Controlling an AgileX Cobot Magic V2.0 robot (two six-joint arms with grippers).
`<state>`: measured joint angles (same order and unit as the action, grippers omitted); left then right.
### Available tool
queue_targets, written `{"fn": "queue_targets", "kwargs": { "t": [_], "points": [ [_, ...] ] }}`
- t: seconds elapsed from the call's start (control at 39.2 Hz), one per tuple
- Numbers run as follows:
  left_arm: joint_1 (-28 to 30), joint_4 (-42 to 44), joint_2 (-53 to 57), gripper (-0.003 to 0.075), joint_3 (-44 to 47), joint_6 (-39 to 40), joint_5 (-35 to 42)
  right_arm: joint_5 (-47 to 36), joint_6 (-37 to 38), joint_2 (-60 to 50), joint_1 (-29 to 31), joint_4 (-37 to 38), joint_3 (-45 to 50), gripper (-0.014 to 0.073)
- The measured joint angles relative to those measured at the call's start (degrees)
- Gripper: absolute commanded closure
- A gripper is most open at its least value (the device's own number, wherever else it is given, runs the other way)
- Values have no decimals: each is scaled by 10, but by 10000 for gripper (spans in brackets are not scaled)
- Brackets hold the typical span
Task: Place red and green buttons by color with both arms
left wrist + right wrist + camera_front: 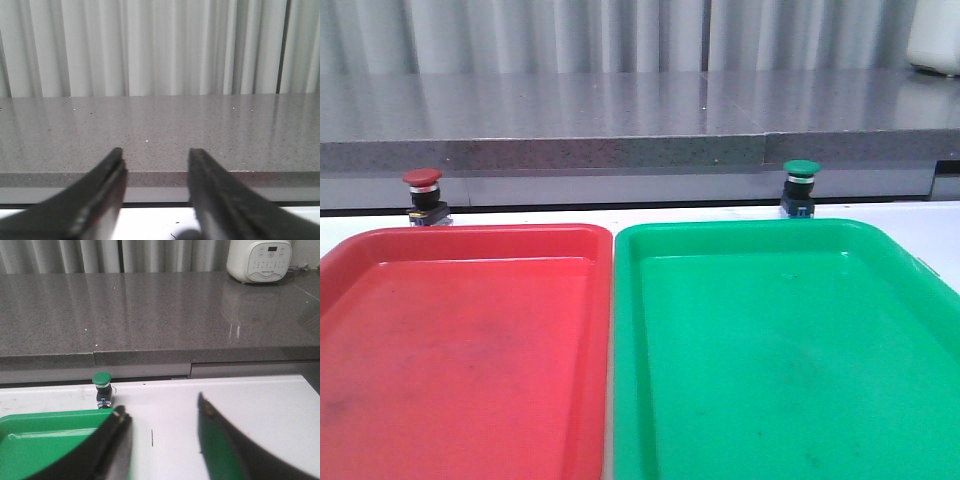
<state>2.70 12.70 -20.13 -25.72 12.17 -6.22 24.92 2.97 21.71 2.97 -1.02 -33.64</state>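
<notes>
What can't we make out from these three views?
- Red button: seen only in the front view.
- Green button: small in both views, base detail unreadable.
- Both trays: near ends cut off by the front view's bottom edge; green tray also by the right edge.
- Left gripper and right gripper: blurred, open; arms absent from the front view.

A red tray (460, 340) fills the lower left of the front view, a green tray (790, 350) the lower right, side by side on the white bench (940, 235). Behind runs a grey stone counter (620, 110), with a white appliance (259, 260) upper right and pale curtains (620, 35) beyond.
</notes>
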Motion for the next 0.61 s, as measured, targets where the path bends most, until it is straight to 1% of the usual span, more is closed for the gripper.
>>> {"fn": "queue_targets", "kwargs": {
  "t": [0.05, 0.08, 0.13, 0.61],
  "points": [
    [0, 0, 0, 60, 0, 0, 0, 0, 0, 0, 0, 0, 0, -76],
    [0, 0, 0, 47, 0, 0, 0, 0, 0, 0, 0, 0, 0, -68],
    [0, 0, 0, 46, 0, 0, 0, 0, 0, 0, 0, 0, 0, -53],
    [0, 0, 0, 48, 0, 0, 1, 0, 0, 0, 0, 0, 0, -52]
  ]
}}
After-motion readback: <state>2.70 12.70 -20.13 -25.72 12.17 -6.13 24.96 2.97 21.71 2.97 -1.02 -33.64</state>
